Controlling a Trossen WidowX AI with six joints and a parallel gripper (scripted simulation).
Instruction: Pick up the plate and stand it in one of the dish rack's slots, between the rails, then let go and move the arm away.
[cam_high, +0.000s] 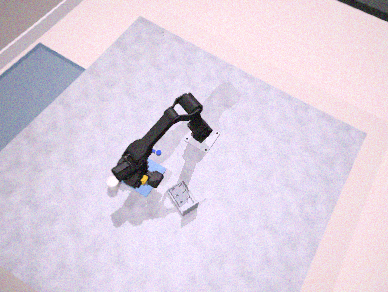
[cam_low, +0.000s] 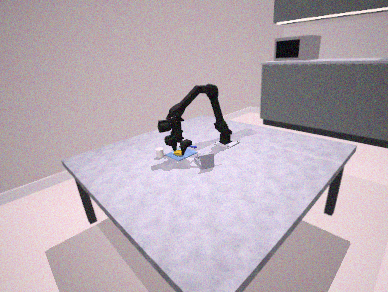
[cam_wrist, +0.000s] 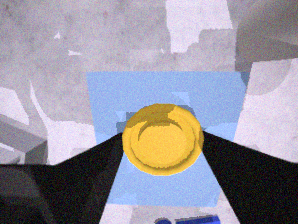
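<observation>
The yellow round plate (cam_high: 144, 179) (cam_low: 178, 153) (cam_wrist: 162, 146) lies flat, as far as I can see, on a blue square mat (cam_high: 157, 167) (cam_low: 190, 155) (cam_wrist: 107, 90). My gripper (cam_high: 144, 180) (cam_low: 178, 153) (cam_wrist: 161, 136) points down over it. Its black fingers meet the plate's rim on both sides in the wrist view, so it looks shut on the plate. The finger undersides are hidden. The grey dish rack (cam_high: 182, 198) (cam_low: 205, 160) (cam_wrist: 22, 137) stands beside the mat, with no plate in its slots; only part of it shows at the left edge of the wrist view.
A white cup (cam_high: 113, 183) (cam_low: 159, 153) stands at the mat's far side from the rack. A small blue utensil (cam_high: 158, 152) (cam_low: 193, 147) (cam_wrist: 197, 220) lies off the mat's edge, on the side toward the arm's base. The arm's shadow falls across the mat and table.
</observation>
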